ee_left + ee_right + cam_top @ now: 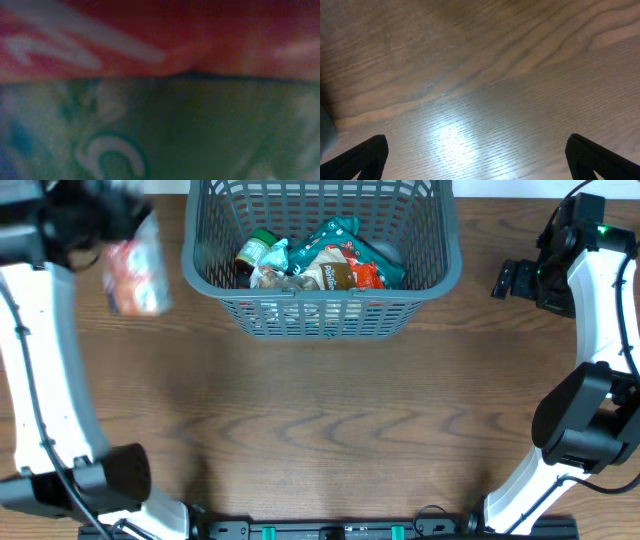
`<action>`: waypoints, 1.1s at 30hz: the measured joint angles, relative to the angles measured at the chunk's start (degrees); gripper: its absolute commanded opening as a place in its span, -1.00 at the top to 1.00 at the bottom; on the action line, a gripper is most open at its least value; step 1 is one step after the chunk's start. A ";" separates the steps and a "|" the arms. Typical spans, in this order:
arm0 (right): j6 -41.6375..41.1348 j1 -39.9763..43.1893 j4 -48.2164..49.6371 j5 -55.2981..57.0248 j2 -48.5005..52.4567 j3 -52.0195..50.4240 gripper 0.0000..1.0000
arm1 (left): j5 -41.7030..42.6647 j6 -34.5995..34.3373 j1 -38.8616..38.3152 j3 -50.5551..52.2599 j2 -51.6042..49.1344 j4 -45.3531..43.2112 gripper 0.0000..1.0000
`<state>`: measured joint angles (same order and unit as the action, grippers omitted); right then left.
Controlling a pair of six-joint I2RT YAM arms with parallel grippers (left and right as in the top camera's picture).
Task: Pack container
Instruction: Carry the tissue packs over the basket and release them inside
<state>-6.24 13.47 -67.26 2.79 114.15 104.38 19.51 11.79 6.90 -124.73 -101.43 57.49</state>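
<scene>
1. At the far middle of the table (320, 430) stands the container (210, 275). Its far rim is cut off by the top edge of the overhead view.
2. Inside it lie a green-lidded jar (256, 250) and a heap of crumpled pouches (335, 265). The print on one reads roughly "Pardina".
3. Left of the container and apart from it, the left gripper (120, 225) is a dark smear. A blurred pale-and-orange packet (135, 270) hangs in its closed jaws above the table.
4. The left wrist view is filled by out-of-focus wrapping, red above and green below, which hides the fingers.
5. The right gripper (476, 142) stands wide over the wood, well right of the container. Only its 2 fingertips (367, 155) show, cut off at the lower corners.
</scene>
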 measured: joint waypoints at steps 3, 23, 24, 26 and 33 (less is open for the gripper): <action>0.24 0.00 -0.02 0.00 0.00 0.00 -0.99 | -1.81 5.77 -8.52 -3.41 0.66 -4.20 0.89; 0.44 0.00 -2.14 0.00 0.00 0.00 -0.98 | -6.05 42.12 -28.65 -3.93 -21.09 -18.27 0.89; 0.44 0.00 -2.14 0.00 0.00 0.00 -0.99 | -6.03 42.29 -28.65 -3.93 -22.45 -17.40 0.89; 0.44 0.00 -2.14 0.00 0.00 0.00 -0.98 | -5.99 42.47 -28.65 -3.91 -25.14 -15.82 0.89; 0.44 0.00 -2.14 0.00 0.00 0.00 -0.99 | -6.21 43.80 -28.48 -3.32 -27.93 -13.60 0.17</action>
<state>-5.80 13.47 -69.41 2.79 114.15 104.38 13.30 55.59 -21.58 -128.05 -129.36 43.90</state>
